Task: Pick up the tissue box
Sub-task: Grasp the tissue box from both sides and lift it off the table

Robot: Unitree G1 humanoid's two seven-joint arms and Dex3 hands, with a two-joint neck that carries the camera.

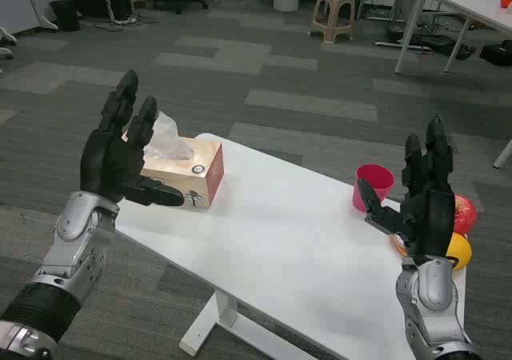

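The tissue box (190,174) sits at the far left corner of the white table (280,240), close to the edge, with a tuft of white tissue (166,136) standing up out of its top. Its long axis looks to run from the left edge in toward the middle of the table, with the red end panel facing the right side — much of the box is hidden, so that reading is tentative.

The left hand (120,156) is raised just in front of the box, fingers spread and pointing up, thumb stretched out across the box's near face; it grips nothing, and whether the thumb touches the cardboard I cannot tell. That posture reads as a wide opening made ready to span the box (a guess from the pose alone).

The right hand (420,200) waits well apart at the table's right end, fingers upright and apart, holding nothing. Near it are a pink cup (374,184), a red fruit (465,214) and a yellow fruit (458,250).
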